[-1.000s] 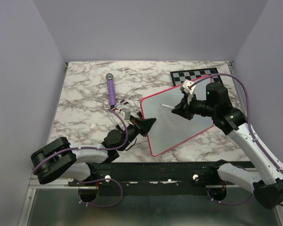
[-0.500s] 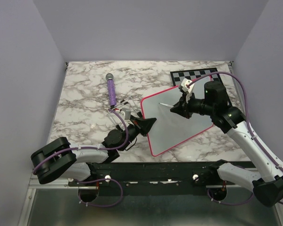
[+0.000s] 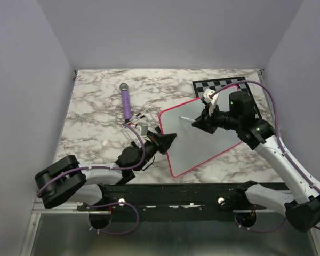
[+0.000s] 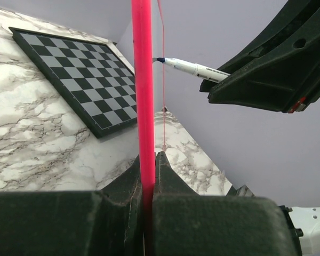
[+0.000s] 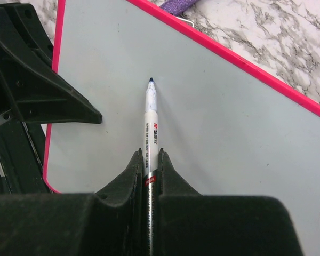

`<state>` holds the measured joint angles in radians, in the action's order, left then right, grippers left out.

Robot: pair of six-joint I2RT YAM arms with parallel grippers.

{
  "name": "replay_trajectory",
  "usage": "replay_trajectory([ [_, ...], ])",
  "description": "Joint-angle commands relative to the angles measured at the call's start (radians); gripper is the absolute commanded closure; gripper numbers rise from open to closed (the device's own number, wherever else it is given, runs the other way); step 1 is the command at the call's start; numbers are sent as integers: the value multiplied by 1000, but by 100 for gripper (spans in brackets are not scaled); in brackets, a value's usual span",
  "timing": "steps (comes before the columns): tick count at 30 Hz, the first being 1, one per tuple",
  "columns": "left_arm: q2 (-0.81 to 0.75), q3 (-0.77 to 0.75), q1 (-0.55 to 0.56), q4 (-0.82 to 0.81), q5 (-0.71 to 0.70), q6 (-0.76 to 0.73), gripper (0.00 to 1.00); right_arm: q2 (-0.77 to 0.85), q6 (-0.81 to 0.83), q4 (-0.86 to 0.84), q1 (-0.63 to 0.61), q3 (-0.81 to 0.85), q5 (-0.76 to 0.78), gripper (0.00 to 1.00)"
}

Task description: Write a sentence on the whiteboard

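The whiteboard [image 3: 202, 144] is held tilted above the marble table, white with a pink rim. No blue writing shows on it in any view. My left gripper [image 3: 168, 141] is shut on the board's left rim, which shows edge-on as a pink bar in the left wrist view [image 4: 141, 80]. My right gripper [image 3: 201, 124] is shut on a white marker [image 3: 188, 119] and holds it over the board's upper left part. In the right wrist view the marker [image 5: 151, 117] points its dark tip at the board's face [image 5: 229, 122]. I cannot tell if the tip touches. The marker also shows in the left wrist view [image 4: 194, 68].
A grey-and-black chessboard [image 3: 220, 85] lies behind the whiteboard at the back right. A purple-handled wand with a grey head [image 3: 126, 102] lies at the back left. Thin wire pieces [image 3: 142, 118] lie beside the board's left corner.
My right gripper has shifted the marker slightly left over the board. The left gripper and the board have not moved.
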<state>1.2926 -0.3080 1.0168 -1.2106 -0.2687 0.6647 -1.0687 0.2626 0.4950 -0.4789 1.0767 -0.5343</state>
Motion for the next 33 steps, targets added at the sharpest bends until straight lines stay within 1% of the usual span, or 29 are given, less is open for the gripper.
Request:
replay_trajectory([
  [1,-4,-11,5,26,-32,-86,100,6,4,-9,-7,-29,39,99],
  [14,-9,1,5,20,-44,-85,100,78,32,-1,-9,-132,79,99],
  [28,13,0,5,6,-29,-76,100,-2,21,-32,-9,-1,206,99],
  [31,16,3,6,2,-30,-77,100,-20,21,-35,-9,32,208,99],
  [33,17,6,5,-3,-32,-74,100,-14,26,-27,-7,40,179,100],
])
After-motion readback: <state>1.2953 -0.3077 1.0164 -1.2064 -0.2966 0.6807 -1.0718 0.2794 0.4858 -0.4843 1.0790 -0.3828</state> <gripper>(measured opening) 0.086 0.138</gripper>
